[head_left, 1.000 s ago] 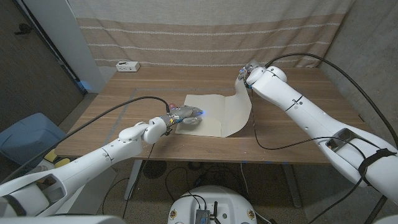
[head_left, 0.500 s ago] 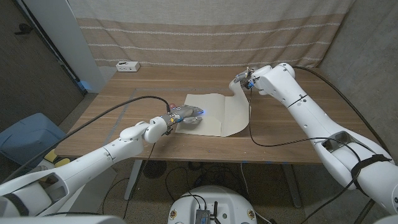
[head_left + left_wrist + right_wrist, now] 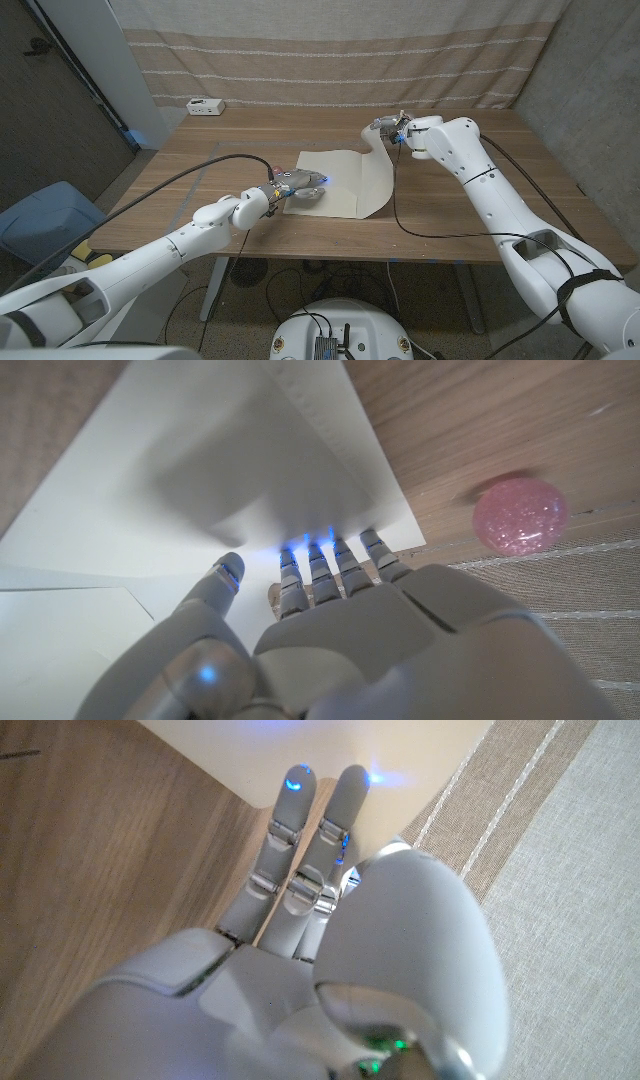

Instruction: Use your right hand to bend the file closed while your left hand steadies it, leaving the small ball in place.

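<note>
A cream file (image 3: 340,180) lies open on the wooden table (image 3: 200,160). Its left half is flat; its right flap (image 3: 378,165) stands curled up. My left hand (image 3: 298,187) presses on the flat half near its left edge, fingers (image 3: 325,565) spread on the sheet (image 3: 200,470). My right hand (image 3: 398,128) holds the flap's top edge above the table, with straight fingers (image 3: 290,810) laid on the cream sheet (image 3: 300,745). A pink glittery ball (image 3: 520,515) sits on the wood just beyond the file's edge.
A white box (image 3: 206,106) sits at the table's far left corner. A striped curtain (image 3: 320,50) hangs behind the table. A blue bin (image 3: 45,220) stands on the floor left of the table. Black cables run along both arms.
My right hand has carried the flap's top edge leftward, so the flap stands more upright and nearer the file's middle. The left hand has not moved.
</note>
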`<state>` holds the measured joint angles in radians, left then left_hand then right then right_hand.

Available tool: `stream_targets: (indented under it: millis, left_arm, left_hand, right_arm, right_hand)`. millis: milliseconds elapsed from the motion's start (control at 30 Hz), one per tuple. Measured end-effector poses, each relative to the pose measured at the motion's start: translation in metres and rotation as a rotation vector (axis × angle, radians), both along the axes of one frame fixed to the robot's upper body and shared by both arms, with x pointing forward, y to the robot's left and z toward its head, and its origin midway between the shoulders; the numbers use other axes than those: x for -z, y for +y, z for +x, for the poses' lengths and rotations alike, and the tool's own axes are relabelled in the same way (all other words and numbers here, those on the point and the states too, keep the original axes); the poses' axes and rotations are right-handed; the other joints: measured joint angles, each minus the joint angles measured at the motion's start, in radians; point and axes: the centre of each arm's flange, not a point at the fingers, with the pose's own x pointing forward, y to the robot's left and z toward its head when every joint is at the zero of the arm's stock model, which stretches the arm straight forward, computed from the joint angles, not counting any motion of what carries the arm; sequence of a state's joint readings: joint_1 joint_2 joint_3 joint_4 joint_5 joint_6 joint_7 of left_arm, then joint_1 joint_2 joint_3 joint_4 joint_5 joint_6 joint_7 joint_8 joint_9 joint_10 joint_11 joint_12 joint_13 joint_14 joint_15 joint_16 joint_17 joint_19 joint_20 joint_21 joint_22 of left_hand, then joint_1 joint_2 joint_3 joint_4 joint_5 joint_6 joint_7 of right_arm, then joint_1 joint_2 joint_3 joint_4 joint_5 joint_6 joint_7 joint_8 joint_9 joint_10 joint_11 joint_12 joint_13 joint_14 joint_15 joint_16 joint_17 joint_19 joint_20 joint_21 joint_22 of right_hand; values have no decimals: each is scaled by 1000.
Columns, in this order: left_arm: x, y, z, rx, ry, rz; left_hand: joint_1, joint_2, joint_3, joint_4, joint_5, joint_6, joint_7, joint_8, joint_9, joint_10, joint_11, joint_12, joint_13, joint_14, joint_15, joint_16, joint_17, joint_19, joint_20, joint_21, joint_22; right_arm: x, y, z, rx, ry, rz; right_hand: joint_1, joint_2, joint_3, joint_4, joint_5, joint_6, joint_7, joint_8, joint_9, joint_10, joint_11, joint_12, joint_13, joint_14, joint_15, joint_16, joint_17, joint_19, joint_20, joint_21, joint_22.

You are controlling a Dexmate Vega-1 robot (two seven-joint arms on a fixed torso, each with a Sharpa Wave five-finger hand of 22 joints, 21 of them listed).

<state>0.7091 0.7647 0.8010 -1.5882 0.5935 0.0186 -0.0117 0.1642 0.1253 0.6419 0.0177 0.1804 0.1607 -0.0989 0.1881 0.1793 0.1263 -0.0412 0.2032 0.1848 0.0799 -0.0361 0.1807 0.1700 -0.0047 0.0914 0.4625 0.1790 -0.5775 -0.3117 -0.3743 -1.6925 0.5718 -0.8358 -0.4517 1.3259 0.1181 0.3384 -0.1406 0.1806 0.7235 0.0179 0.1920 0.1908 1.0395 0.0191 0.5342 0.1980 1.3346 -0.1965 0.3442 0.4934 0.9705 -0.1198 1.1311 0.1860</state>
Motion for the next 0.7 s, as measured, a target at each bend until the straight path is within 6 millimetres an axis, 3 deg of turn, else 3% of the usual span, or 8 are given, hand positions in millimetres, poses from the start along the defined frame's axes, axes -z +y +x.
stream_targets:
  millis: [400, 700]
  left_arm:
    - [2, -1, -3, 0, 0, 2]
    - [3, -1, -5, -2, -1, 3]
  left_hand:
    - [0, 0, 0, 0, 0, -9, 2, 0, 0, 0, 0, 0, 0, 0, 0, 0, 0, 0, 0, 4, 0]
    - [0, 0, 0, 0, 0, -9, 2, 0, 0, -4, -4, 0, 0, -9, -1, 0, 0, -1, 0, 4, 0]
  right_arm:
    - [9, 8, -1, -63, -13, 190]
    - [18, 17, 0, -85, -12, 219]
  right_hand:
    - [-17, 12, 13, 5, -4, 0, 0, 0, 0, -5, -5, -13, -3, -19, 11, -42, -39, 11, 0, 19, -5]
    - [-28, 10, 24, 7, 1, 0, 0, -4, 0, -9, -9, -14, 1, -26, 18, -64, -58, 10, 0, 19, -9]
